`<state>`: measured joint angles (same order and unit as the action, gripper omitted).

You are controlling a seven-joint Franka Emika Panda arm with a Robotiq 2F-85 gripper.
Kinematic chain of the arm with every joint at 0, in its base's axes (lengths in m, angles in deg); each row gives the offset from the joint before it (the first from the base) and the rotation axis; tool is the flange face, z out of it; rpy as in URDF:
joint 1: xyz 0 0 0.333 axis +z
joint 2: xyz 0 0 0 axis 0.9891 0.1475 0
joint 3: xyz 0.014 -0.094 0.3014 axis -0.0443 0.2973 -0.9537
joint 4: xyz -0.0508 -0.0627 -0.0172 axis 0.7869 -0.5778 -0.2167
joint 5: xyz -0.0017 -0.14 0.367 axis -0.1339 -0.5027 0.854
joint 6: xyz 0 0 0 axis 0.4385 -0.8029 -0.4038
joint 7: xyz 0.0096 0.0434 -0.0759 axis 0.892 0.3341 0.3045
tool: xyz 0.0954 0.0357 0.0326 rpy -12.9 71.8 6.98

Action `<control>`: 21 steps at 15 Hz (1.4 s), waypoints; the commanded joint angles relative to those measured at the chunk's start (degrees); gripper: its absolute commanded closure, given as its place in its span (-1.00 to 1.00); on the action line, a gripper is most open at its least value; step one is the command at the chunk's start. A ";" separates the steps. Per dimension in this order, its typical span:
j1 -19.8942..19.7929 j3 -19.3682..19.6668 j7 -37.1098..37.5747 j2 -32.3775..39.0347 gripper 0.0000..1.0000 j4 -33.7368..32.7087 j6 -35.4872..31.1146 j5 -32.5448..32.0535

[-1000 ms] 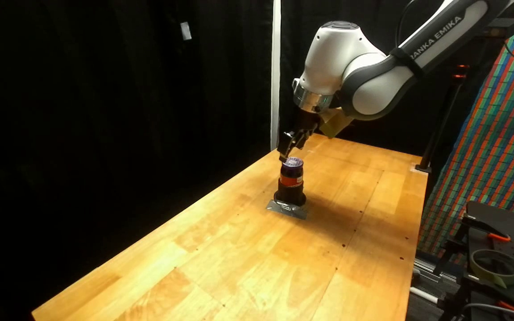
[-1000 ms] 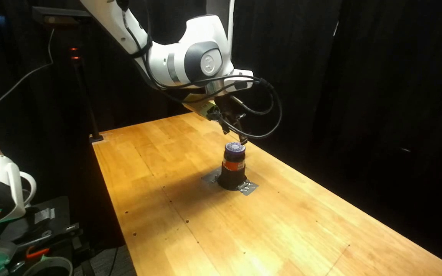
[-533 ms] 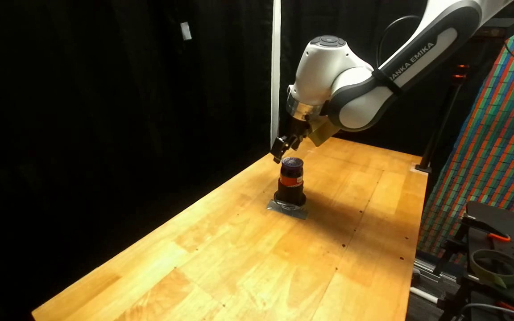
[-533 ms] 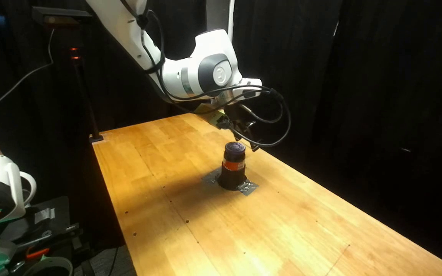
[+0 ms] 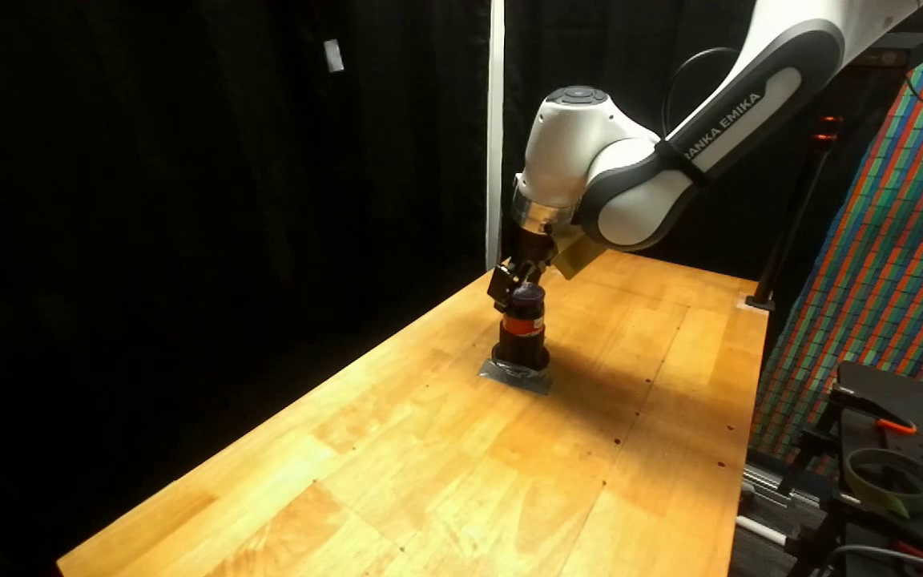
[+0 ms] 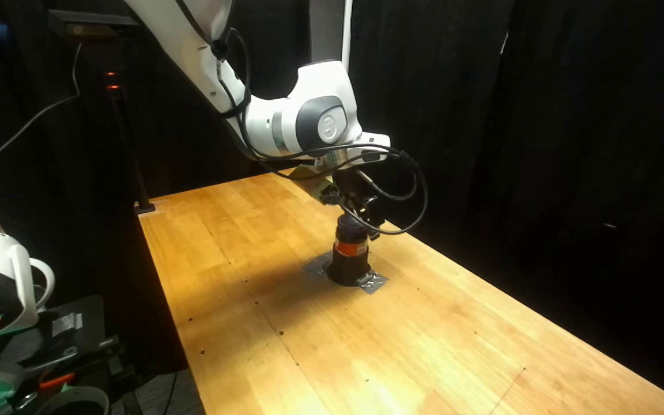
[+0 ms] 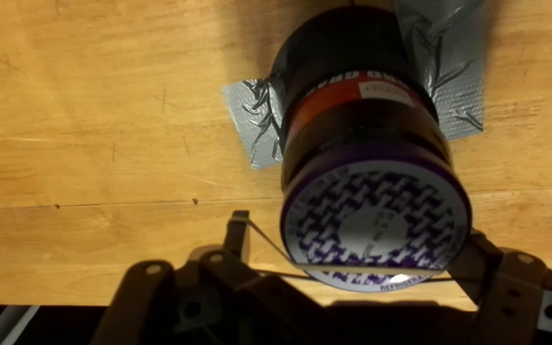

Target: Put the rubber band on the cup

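Holds rubber band point(image 7: 367, 269) stretched on spread claw point(image 7: 358, 227), across the top of the cup point(image 7: 374, 187), upright on the surface point(image 7: 113, 105). Could snag on the rim or spring off if lowered off-centre.

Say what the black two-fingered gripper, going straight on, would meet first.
Likely the round purple-and-white lid of the dark orange-striped cup; the tan rubber band crosses it in the wrist view, though depth is unclear.

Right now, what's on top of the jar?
A patterned lid; in the wrist view, a rubber band crosses it near the lower edge. Touching or just above: can't tell. Covered: the strip beneath the band, and the mouth of the jar.
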<state>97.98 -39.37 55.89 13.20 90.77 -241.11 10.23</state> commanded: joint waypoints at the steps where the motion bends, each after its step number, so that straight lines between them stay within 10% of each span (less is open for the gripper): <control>1: -1.72 -2.54 -3.77 1.26 -1.00 -3.24 5.46 4.24; 9: -3.31 -4.47 -6.74 1.42 -1.00 -7.82 23.53 6.52; 20: -4.32 -6.60 -8.50 -1.28 -1.00 -6.29 32.23 7.19; 21: -4.13 -6.47 -8.21 -1.56 -0.50 -5.81 31.85 6.71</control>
<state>94.47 -44.98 48.78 13.82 82.80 -211.04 16.39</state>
